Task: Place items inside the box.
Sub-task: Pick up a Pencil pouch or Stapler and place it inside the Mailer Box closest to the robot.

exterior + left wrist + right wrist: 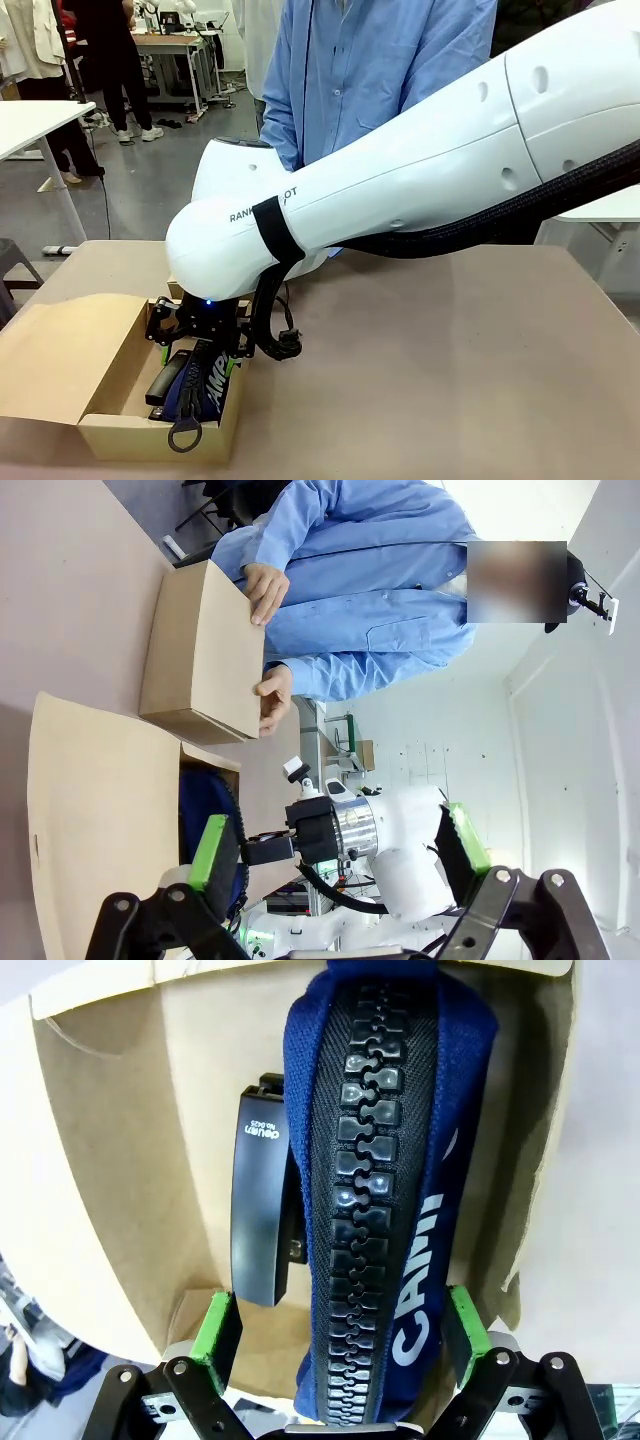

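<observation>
Tan tabletop (450,380), grey shop floor (150,190) beyond. Navy pouch (385,1190) lies in the cardboard box (110,430) near left, beside the black stapler (258,1210). Right gripper (340,1325) straddles the pouch, fingers apart. Left gripper (335,850) spread, empty.

Plain tan table (450,380), someone in a light blue shirt (370,60) standing at the far side, white desk (30,120) off left, cluttered workbench (170,45) way back.
</observation>
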